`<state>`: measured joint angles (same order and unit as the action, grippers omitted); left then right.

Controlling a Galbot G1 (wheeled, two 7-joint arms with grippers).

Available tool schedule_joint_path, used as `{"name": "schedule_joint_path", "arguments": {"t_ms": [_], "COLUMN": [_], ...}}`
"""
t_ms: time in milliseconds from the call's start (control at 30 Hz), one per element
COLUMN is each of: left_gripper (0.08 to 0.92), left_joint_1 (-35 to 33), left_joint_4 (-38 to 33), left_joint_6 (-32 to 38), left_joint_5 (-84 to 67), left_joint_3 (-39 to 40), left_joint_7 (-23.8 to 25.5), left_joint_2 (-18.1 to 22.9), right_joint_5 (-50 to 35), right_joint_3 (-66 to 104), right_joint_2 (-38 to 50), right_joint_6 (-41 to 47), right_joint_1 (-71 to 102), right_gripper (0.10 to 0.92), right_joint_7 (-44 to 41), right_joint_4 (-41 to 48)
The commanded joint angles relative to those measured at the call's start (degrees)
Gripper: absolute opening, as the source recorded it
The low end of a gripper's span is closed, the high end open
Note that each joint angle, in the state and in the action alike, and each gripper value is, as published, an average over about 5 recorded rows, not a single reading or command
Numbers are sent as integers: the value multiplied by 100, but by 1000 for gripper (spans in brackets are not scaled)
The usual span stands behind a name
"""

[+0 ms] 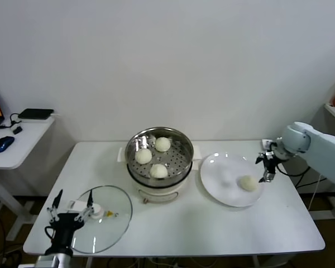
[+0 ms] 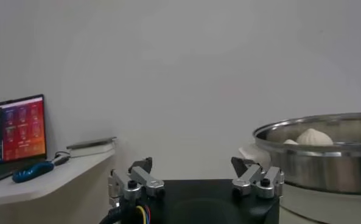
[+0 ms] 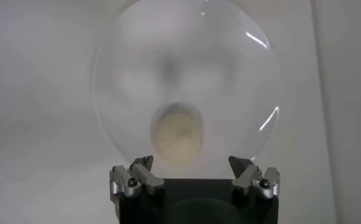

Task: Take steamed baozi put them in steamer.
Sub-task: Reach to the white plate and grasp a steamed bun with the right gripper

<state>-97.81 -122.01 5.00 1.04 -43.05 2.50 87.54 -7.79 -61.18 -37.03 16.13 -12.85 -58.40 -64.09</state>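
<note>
Right gripper [image 1: 266,167] fingers apart, empty, above last baozi [image 1: 248,183] on white plate [image 1: 218,178]. Three baozi [image 1: 143,156] in steamer [image 1: 159,176]. Left gripper [image 1: 70,210] fingers apart, parked near glass lid [image 1: 109,226].

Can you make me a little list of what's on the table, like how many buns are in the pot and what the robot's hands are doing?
buns in steamer: three, on the holed metal tray
bun on plate: one baozi, near the right edge of the white plate
glass lid: flat on the table, left of the steamer
right hand: open, empty, just above the plate's right edge, beside the last bun
left hand: open, empty, raised at the front left by the lid
buns left to move: one
</note>
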Motion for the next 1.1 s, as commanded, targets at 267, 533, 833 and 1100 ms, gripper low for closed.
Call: {"name": "schedule_joint_path", "arguments": {"t_ms": [267,533,833,1100], "left_gripper": [823,823,823,823], "left_joint_1": [18,35,32,33], "left_joint_4": [60,88,89,89], "left_joint_6": [-14,-15,-19,-21], "left_joint_5": [10,13,13,23], "left_joint_3": [-61,-73,-86,-82], "left_joint_7": [-1,-3,-5,-7], "left_joint_2": [-25,-29,-34,-26], "right_joint_5": [611,806,937,951], "right_joint_3": [697,735,871,925], "right_joint_2": [-923,-1126,-1240,-1299], "right_joint_6": [-99,-191,-238,-239], "right_joint_1": [853,899,977,968], "right_gripper": [823,823,823,823], "right_joint_7": [-219,-330,-315,-325], "right_joint_4": [1126,1334,1558,1683]}}
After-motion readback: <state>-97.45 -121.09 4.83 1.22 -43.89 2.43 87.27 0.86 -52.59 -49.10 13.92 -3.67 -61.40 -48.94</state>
